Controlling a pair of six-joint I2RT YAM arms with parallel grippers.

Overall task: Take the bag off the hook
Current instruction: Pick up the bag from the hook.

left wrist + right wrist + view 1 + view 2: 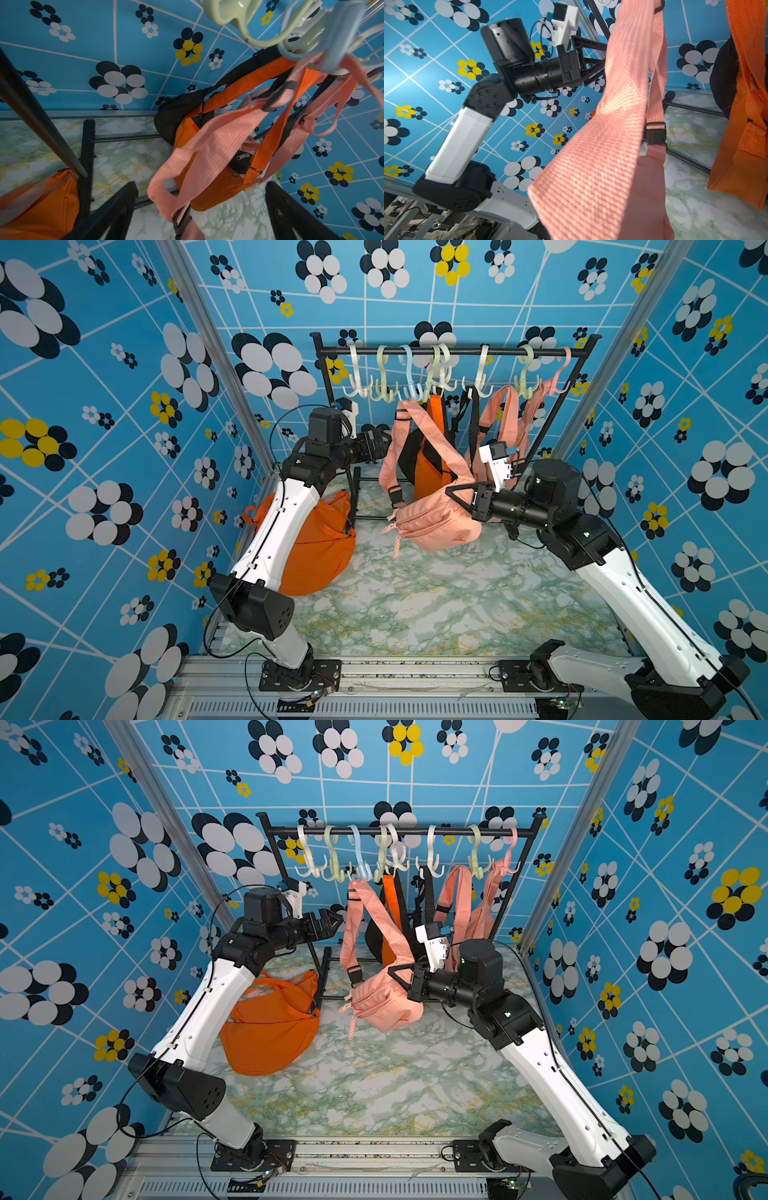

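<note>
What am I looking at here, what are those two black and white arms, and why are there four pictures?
These are two robot arms, bolted at the front of a marble-patterned table. Two pictures look down from overhead, side by side. The other two come from small cameras on each arm's wrist. At the back stands a black rack with plastic hooks, and several bags hang from it. An orange bag lies on the table beside the left arm. The right hand is shut on a pink bag, whose strap hangs on the blue hook. The left hand is open and holds nothing, close to that strap.
</note>
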